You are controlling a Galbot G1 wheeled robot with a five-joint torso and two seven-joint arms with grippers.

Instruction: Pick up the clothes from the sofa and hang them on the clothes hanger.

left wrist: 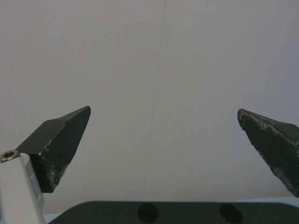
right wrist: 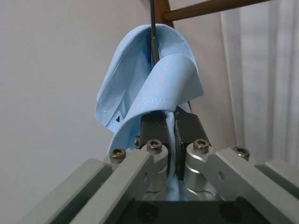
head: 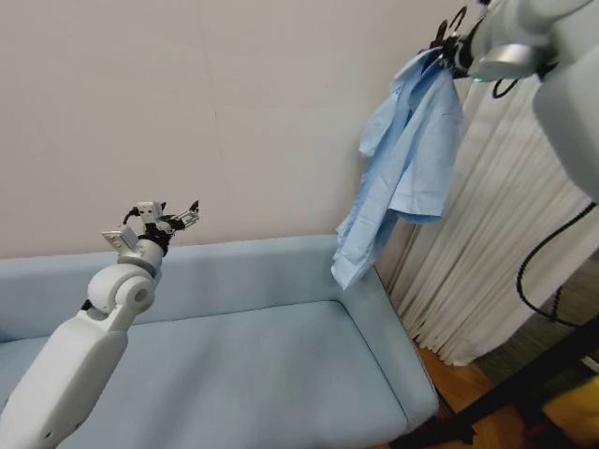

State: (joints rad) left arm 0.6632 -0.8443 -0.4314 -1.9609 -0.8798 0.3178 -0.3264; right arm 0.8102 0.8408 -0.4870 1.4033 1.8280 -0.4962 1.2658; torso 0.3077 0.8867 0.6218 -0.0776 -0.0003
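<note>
shirt [head: 407,159] hangs straight down from the right hand [head: 452,47], clamped on its collar right beside the hanger [right wrist: 205,8], perhaps already hooked. left hand [head: 176,219] hovers released above the sofa [head: 234,365], well apart.

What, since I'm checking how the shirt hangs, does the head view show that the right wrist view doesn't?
Head view adds: the blue shirt's whole drape by the sofa's right end, and the left tool open, empty, above the sofa back. Right wrist view adds: the right tool shut on the collar, which curls around a thin dark rod below a wooden bar. Shared: blue shirt, right tool, wall, curtain.
</note>
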